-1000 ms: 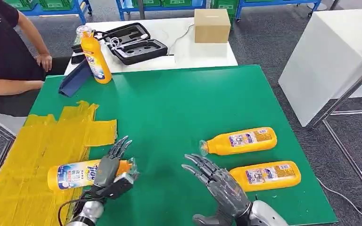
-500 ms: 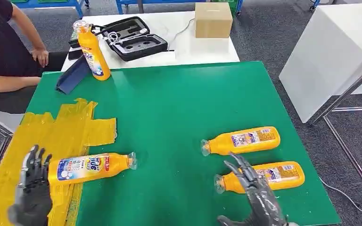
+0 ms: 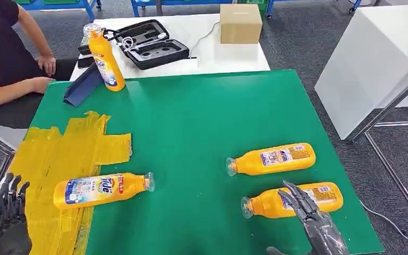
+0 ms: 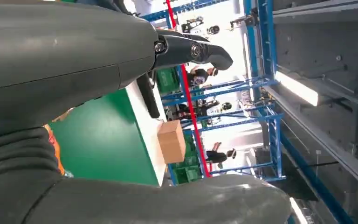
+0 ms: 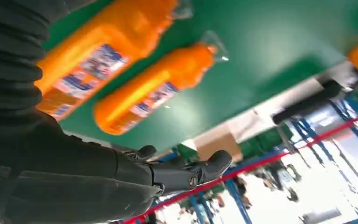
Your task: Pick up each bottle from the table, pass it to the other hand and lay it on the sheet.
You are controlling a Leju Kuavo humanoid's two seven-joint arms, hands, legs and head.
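We see the left robot hand [image 3: 4,223] and right robot hand [image 3: 314,223]: dark grey, w/ ribbed wrist covers, screws at thumb pivots.

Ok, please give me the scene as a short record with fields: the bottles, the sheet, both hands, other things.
bottle on sheet: one lying bottle, body on the yellow sheet, cap end over the green table
bottles waiting: near bottle and far bottle, both lying on the table's right part
standing bottle: upright at the far left corner
left hand: open, beside the sheet's near left edge
right hand: open, fingers over the near bottle
other: cardboard box, black case, a person's arm
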